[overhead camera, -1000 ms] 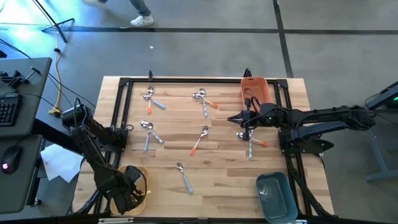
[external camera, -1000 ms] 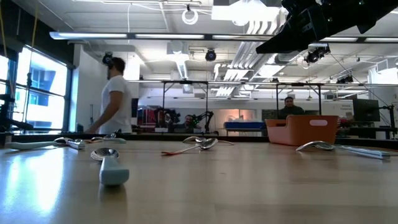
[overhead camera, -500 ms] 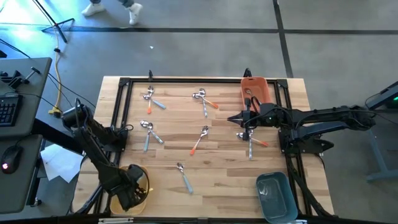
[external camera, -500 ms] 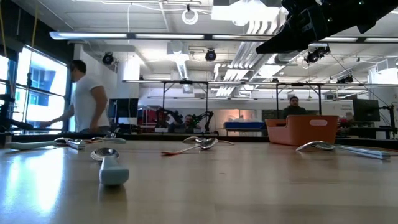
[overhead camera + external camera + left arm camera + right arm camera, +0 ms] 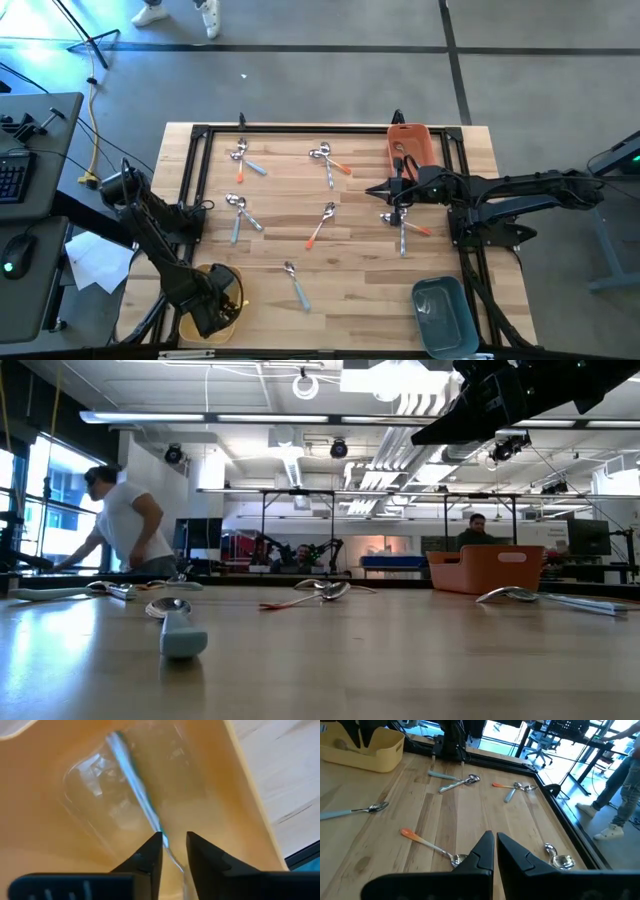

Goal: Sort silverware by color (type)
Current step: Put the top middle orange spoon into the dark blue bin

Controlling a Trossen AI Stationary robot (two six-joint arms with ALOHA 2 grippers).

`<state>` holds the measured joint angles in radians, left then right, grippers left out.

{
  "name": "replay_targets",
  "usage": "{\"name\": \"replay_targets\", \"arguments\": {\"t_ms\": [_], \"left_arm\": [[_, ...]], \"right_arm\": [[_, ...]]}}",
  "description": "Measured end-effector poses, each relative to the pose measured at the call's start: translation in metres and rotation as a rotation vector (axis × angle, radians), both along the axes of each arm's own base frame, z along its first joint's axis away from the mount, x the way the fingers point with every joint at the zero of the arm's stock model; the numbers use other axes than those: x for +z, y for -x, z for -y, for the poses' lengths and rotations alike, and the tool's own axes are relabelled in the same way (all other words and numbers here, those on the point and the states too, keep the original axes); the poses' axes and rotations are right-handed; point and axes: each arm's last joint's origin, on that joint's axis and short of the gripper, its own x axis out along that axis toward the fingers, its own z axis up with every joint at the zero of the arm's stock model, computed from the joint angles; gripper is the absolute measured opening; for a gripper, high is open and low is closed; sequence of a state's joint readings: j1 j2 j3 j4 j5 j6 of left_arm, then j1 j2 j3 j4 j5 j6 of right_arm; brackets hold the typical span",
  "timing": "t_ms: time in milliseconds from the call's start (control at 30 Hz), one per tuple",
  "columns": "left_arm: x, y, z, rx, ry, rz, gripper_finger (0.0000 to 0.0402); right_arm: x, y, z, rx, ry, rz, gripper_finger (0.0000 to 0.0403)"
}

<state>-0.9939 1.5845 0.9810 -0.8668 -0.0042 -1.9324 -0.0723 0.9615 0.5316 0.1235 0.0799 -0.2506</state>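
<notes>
Spanning most of the overhead view, a wooden table (image 5: pixel 350 280) carries scattered silverware (image 5: pixel 325 222) with blue and orange handles, in loose pairs across its middle. An orange bin (image 5: pixel 410 145) sits at the far right, a grey bin (image 5: pixel 443 315) near right, a yellow bin (image 5: pixel 228 285) near left. The left gripper (image 5: pixel 173 851) reaches into the yellow bin, fingers narrowly parted around a thin silver utensil (image 5: pixel 135 782). The right gripper (image 5: pixel 495 851) hovers mid-table, fingers almost closed, empty.
</notes>
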Motion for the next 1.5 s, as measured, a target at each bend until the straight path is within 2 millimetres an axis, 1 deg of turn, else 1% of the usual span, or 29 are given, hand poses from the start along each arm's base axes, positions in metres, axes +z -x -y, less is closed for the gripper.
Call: {"name": "replay_targets", "arguments": {"t_ms": [67, 133, 200, 267, 367, 433, 500, 567, 667, 800, 900, 1000, 1100, 1200, 1367, 1500], "left_arm": [[0.001, 0.000, 0.000, -0.011, 0.008, -0.016, 0.0103], [0.006, 0.000, 0.002, -0.038, 0.009, -0.023, 0.0120], [0.016, -0.002, 0.005, -0.101, 0.020, -0.032, 0.0131], [0.031, -0.003, 0.008, -0.147, 0.007, -0.037, 0.0133], [0.051, -0.001, 0.009, -0.165, -0.066, 0.004, 0.0123], [0.062, -0.003, 0.009, -0.183, -0.113, 0.064, 0.0111], [0.066, -0.011, 0.007, -0.207, -0.152, 0.138, 0.0093], [0.066, -0.022, 0.001, -0.242, -0.202, 0.207, 0.0073], [0.063, -0.042, -0.010, -0.322, -0.311, 0.284, 0.0041], [0.064, -0.073, -0.029, -0.436, -0.425, 0.359, 0.0006], [0.062, -0.096, -0.041, -0.529, -0.450, 0.390, 0.0004], [0.056, -0.114, -0.053, -0.588, -0.461, 0.368, 0.0002], [0.042, -0.121, -0.063, -0.585, -0.499, 0.265, 0.0001], [0.026, -0.122, -0.066, -0.569, -0.527, 0.155, 0.0000], [0.001, -0.126, -0.062, -0.532, -0.520, 0.121, 0.0000], [-0.013, -0.124, -0.069, -0.475, -0.517, 0.071, 0.0000]], "right_arm": [[0.000, 0.000, 0.000, 0.000, 0.001, 0.000, 0.0007], [0.000, 0.000, 0.000, 0.000, 0.001, 0.000, 0.0007], [0.000, 0.000, 0.000, -0.001, -0.004, 0.001, 0.0007], [0.000, 0.003, -0.002, 0.005, -0.012, -0.012, 0.0006], [-0.002, 0.013, -0.008, 0.025, -0.058, -0.081, 0.0007], [-0.002, 0.020, -0.014, 0.021, -0.082, -0.105, 0.0006], [-0.002, 0.025, -0.020, 0.001, -0.085, -0.092, 0.0006], [-0.007, 0.029, -0.027, 0.005, -0.071, -0.094, 0.0006], [-0.022, 0.035, -0.037, 0.012, -0.056, -0.078, 0.0006], [-0.045, 0.043, -0.047, -0.003, -0.091, -0.052, 0.0006], [-0.055, 0.047, -0.056, 0.004, -0.107, -0.032, 0.0006], [-0.057, 0.051, -0.065, 0.007, -0.100, -0.023, 0.0006], [-0.054, 0.054, -0.075, 0.029, -0.085, -0.007, 0.0006], [-0.052, 0.057, -0.083, 0.057, -0.070, 0.001, 0.0006], [-0.054, 0.062, -0.090, 0.058, -0.036, -0.009, 0.0006], [-0.053, 0.064, -0.093, 0.056, -0.026, -0.001, 0.0006]]}}
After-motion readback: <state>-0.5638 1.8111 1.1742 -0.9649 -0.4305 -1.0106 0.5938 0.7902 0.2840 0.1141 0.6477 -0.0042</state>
